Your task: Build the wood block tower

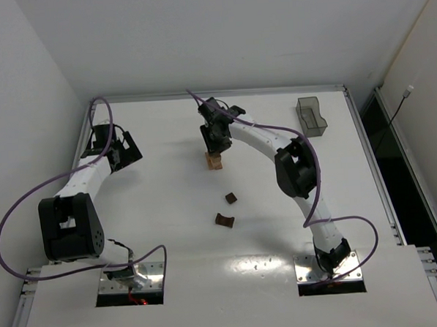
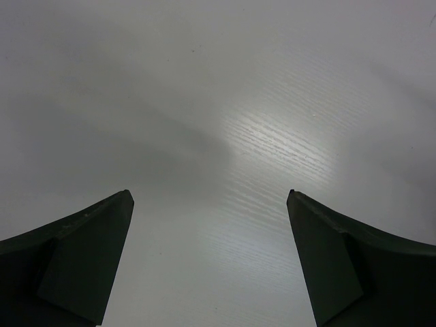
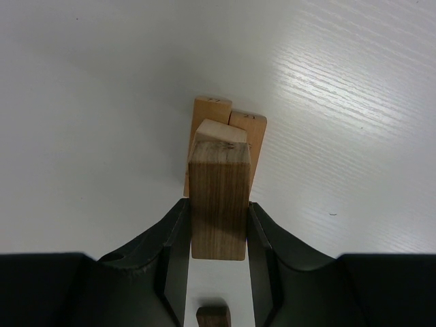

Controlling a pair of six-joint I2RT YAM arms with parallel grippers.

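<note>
Nearest me, two dark blocks (image 1: 224, 220) lie loose on the tabletop (image 1: 163, 232). Beyond them my right claw (image 3: 218, 211) pinches a brown bar (image 3: 218, 197) just over the tan tower (image 3: 210, 112) at mid-tabletop; my left claw (image 2: 210, 194) hangs spread wide above bare surface, far left.

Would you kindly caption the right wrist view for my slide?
Right gripper holding a brown block over the wood block tower.
</note>
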